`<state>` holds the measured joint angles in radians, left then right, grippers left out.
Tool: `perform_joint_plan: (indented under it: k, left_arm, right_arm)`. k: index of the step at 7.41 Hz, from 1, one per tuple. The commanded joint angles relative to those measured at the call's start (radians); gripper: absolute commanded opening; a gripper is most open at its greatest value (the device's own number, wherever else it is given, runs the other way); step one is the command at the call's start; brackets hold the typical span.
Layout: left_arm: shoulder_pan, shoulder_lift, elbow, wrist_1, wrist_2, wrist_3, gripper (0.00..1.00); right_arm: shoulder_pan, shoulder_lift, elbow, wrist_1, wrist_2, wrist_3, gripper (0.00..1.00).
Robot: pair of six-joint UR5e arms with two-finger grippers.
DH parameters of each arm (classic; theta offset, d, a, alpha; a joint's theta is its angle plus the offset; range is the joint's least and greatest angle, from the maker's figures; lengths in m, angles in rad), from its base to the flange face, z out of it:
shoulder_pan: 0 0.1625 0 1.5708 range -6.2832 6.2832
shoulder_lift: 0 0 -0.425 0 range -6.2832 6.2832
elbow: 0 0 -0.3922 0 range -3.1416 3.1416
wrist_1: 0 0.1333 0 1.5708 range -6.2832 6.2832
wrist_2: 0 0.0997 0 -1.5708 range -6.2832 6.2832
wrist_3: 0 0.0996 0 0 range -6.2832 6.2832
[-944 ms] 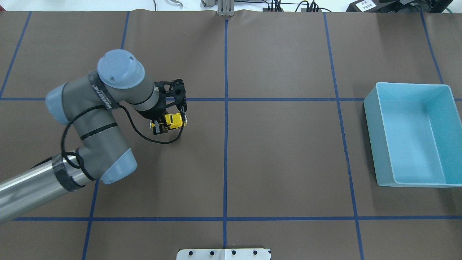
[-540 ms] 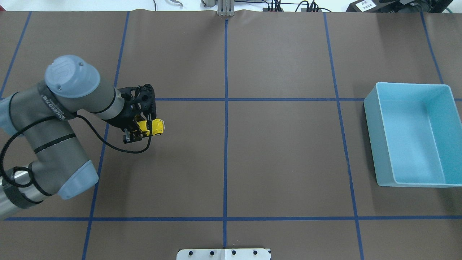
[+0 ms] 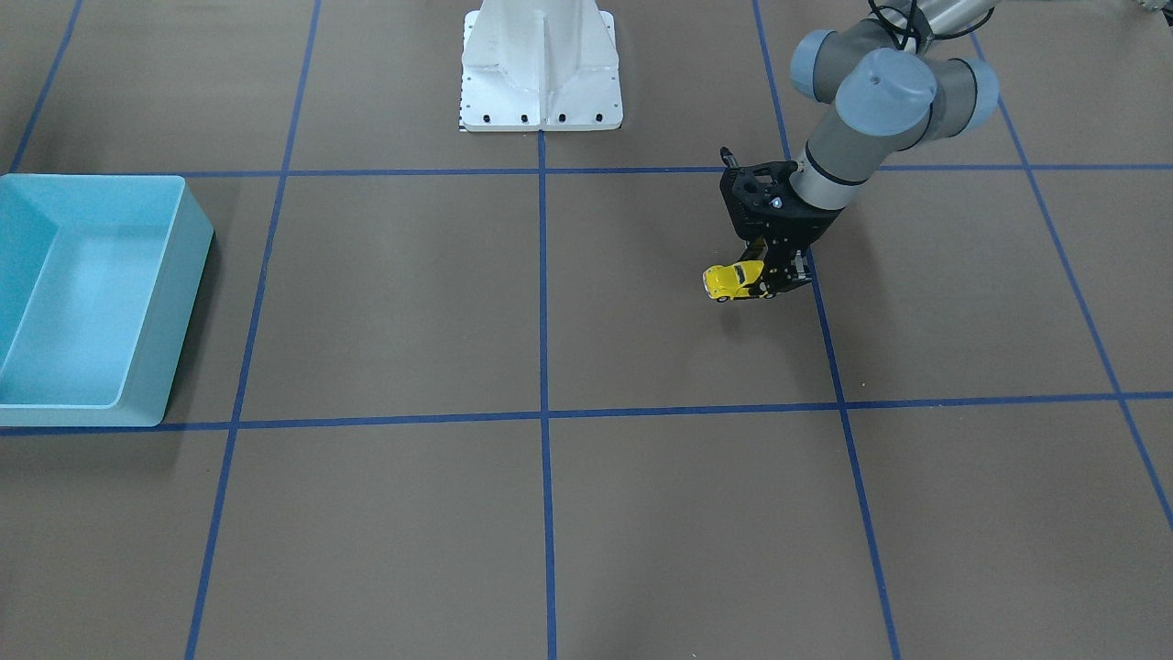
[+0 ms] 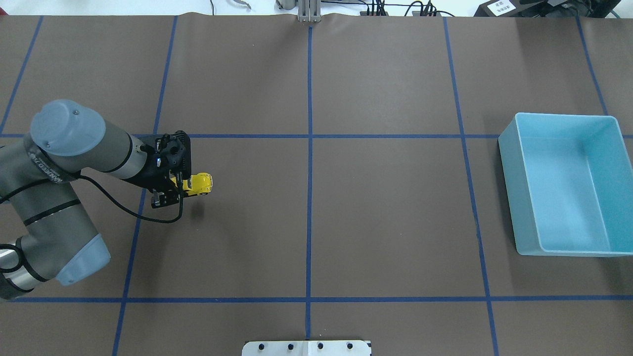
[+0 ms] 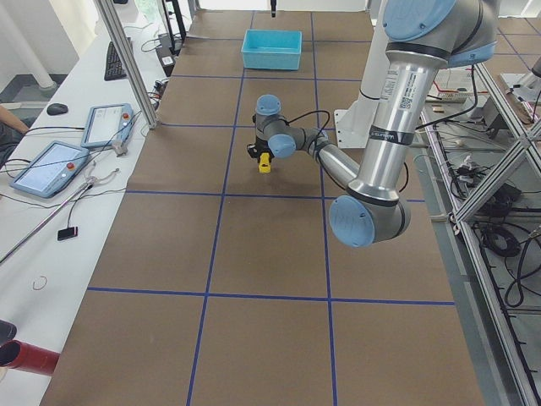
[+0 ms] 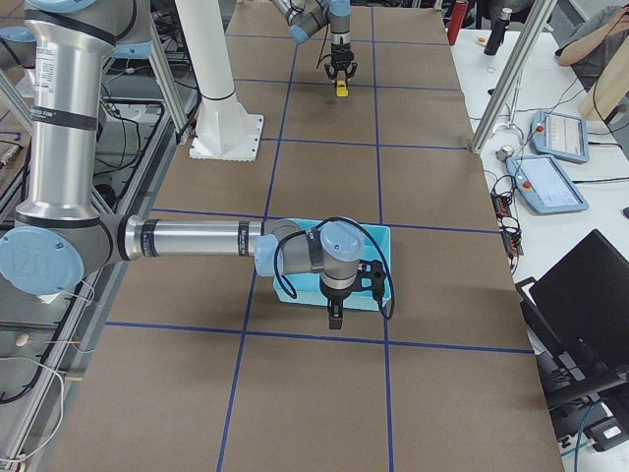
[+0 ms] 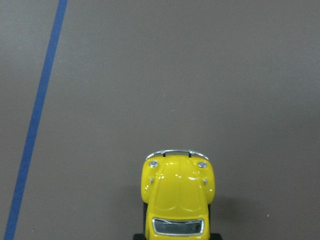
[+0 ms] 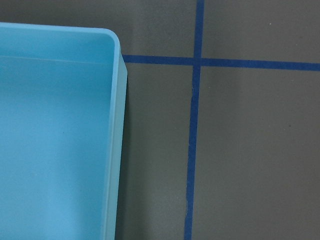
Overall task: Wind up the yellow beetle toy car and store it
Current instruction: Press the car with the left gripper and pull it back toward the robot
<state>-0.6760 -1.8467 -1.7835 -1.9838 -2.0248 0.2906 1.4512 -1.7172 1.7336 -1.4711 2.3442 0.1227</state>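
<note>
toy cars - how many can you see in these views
1. The yellow beetle toy car is gripped at its rear by the left gripper, on the robot's left side of the table, far from the blue bin. No other car shows.

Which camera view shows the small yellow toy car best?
Left wrist-mounted view: the glossy yellow beetle toy car is close-up, bonnet, headlights and bumper sharp. Overhead and front-facing views show it small in the left gripper; side views, a yellow speck; right wrist view, nothing.

Overhead and front views opposed, side views endwise, all four sharing yellow beetle toy car [image 4: 200, 183]
</note>
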Motion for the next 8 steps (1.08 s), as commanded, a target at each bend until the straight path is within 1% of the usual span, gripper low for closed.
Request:
perform_joint_plan:
  k: [1,8]
  left_arm:
    - [-0.01,0.004,0.112,-0.168,-0.04,0.062,0.0]
    - [-0.017,0.035,0.115,-0.165,-0.049,0.065,0.0]
  right_arm:
    - [0.0,0.001,0.004,0.0,0.003,0.0,1.0]
    - [0.0,0.001,0.003,0.0,0.004,0.0,1.0]
